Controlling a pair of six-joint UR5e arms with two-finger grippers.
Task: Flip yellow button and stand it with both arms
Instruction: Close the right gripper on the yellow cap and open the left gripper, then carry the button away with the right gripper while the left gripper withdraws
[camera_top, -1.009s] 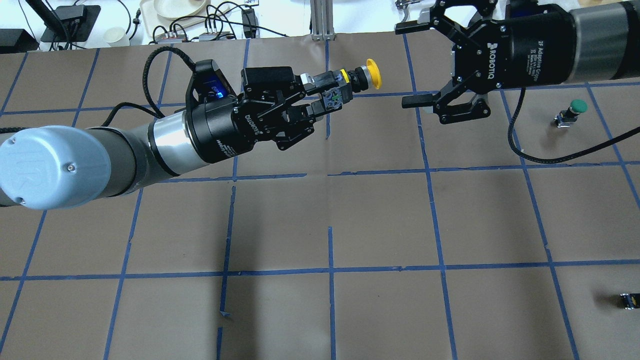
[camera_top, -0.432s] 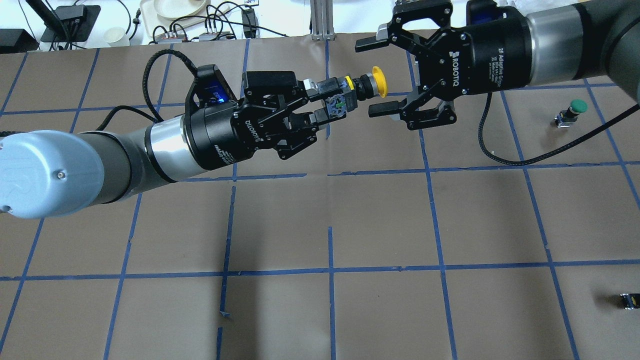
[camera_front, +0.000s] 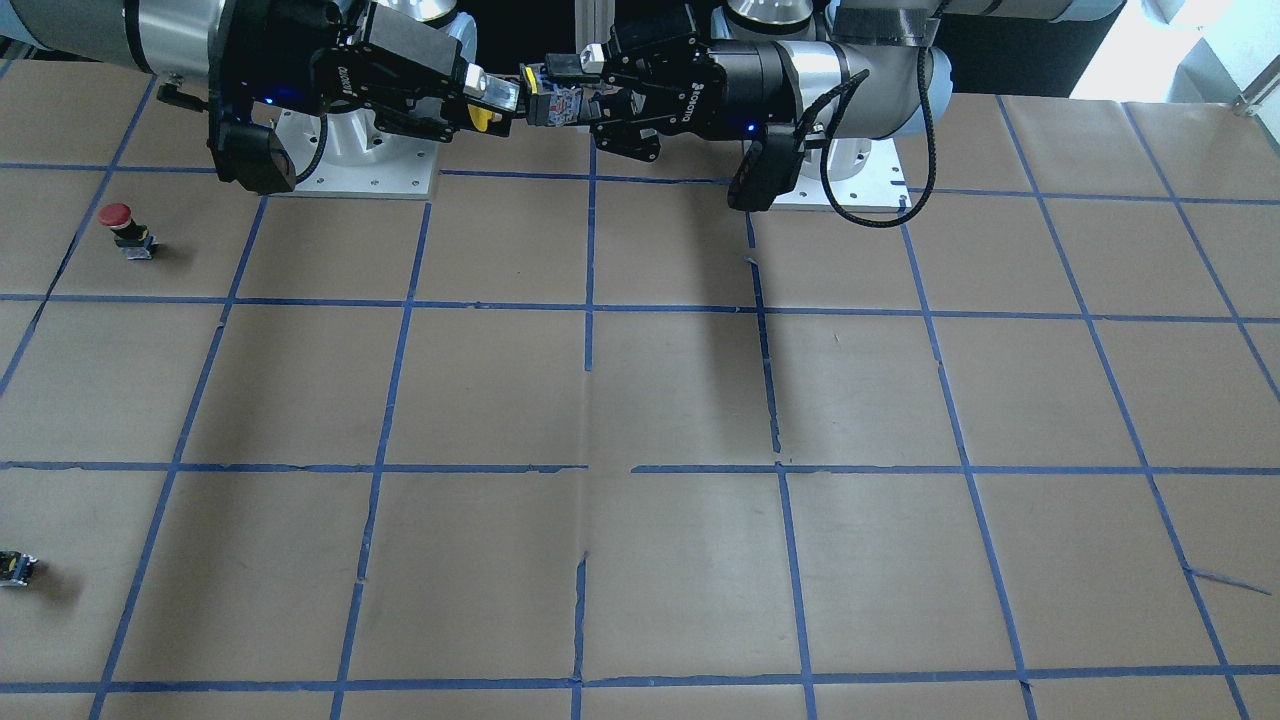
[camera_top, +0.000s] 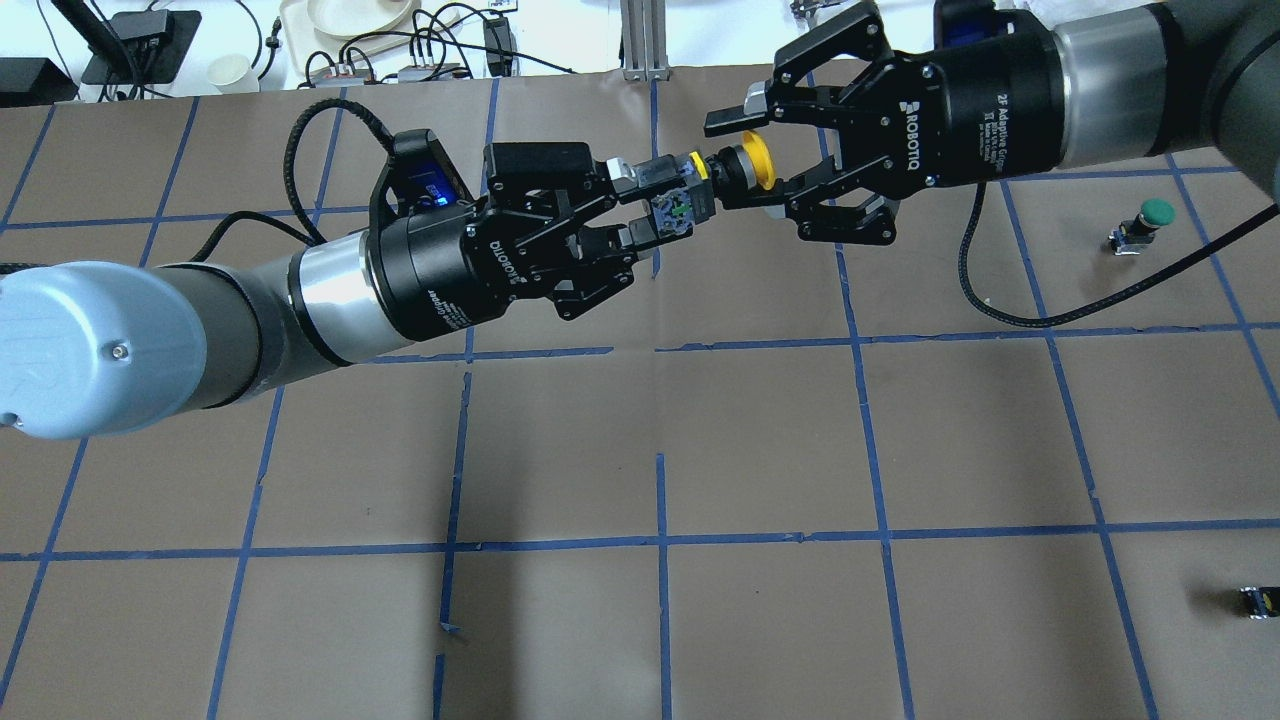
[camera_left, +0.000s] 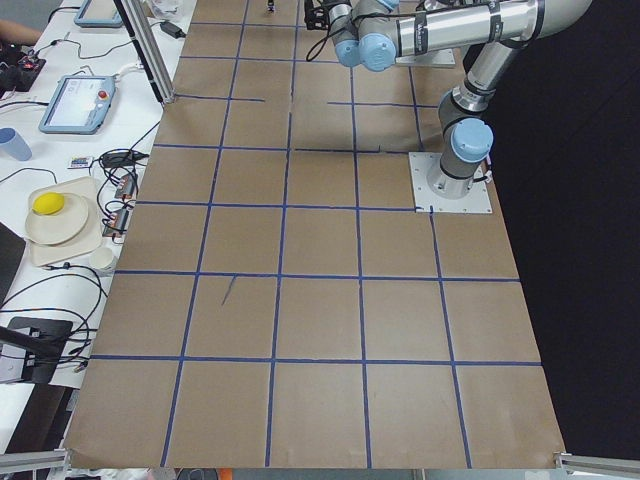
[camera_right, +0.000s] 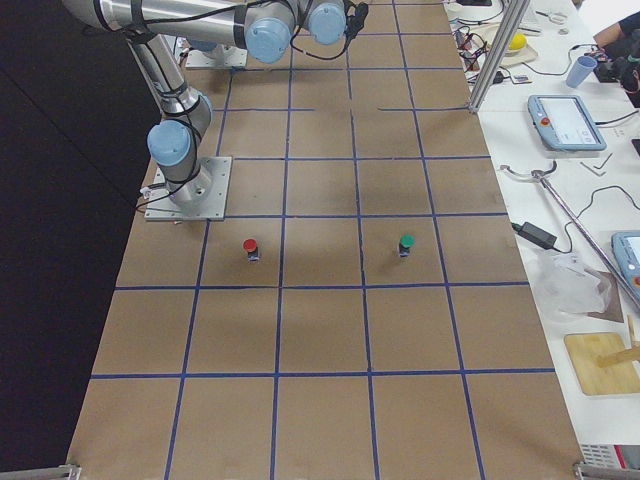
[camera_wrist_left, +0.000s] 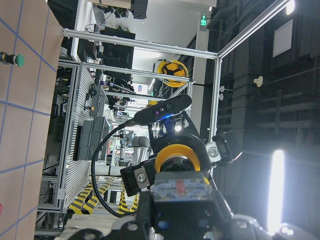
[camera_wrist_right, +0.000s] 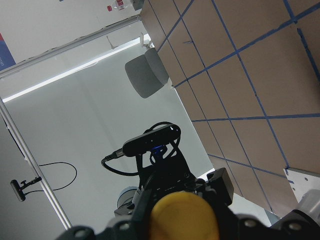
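Button axis decides the handover: the yellow button (camera_top: 705, 178) is clamped by its blocky body in the left gripper (camera_top: 648, 200), raised off the table and lying level, with its cap pointing straight away from that gripper. Facing the left gripper head-on from the cap side is the right gripper (camera_top: 740, 157), fingers apart and straddling the cap with little room on either side; whether a pad touches I cannot tell. A squeeze on the cap end looks like the next move
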